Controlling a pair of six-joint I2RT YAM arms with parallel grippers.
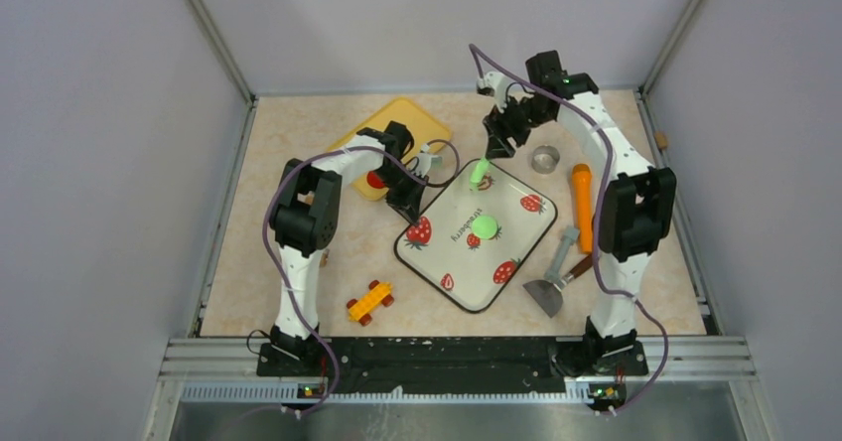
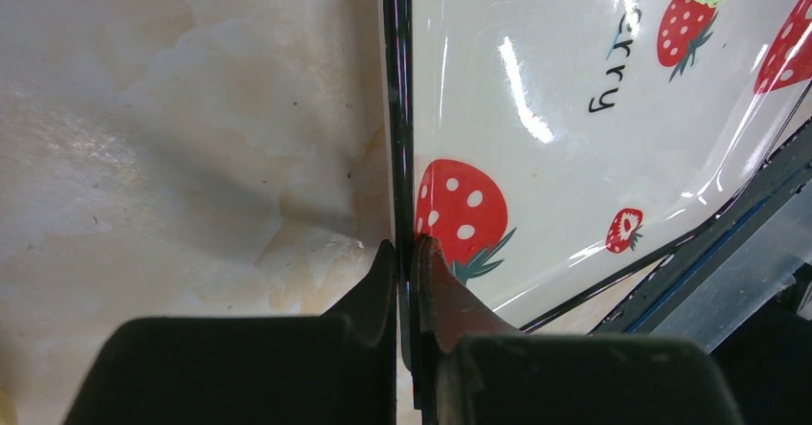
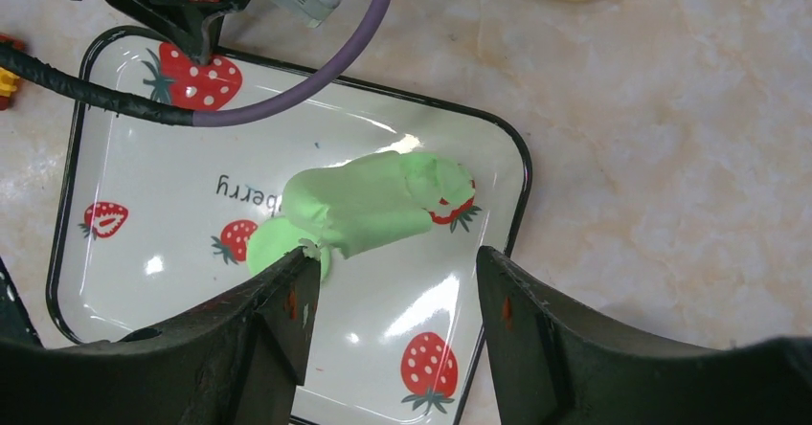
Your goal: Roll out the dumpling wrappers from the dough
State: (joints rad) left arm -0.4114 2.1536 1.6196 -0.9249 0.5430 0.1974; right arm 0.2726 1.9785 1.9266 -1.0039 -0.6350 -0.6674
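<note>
The dough (image 3: 373, 205) is a soft, elongated green lump over the far corner of the tray (image 1: 526, 237), just under the right gripper (image 3: 397, 262). One end touches the tip of one finger (image 3: 297, 281). Whether it clings there or lies on the tray cannot be told. That gripper stands part open with nothing between its jaws. A flat round piece of dough (image 1: 484, 225) lies near the tray's middle, apart from the lump. The left gripper (image 2: 404, 248) is pinched tight on the tray's far-left rim, seemingly to steady it. The dough looks light, putty-like and tacky: it will probably dent under any squeeze, sag when lifted by one end, and may stick to the pads rather than drop cleanly. A light pinch across its thick middle seems best, not the thin ragged end. The glossy tray is likely slick, so pressing may make the lump slide. The orange roller (image 1: 582, 208) lies beside the tray, untouched.
</note>
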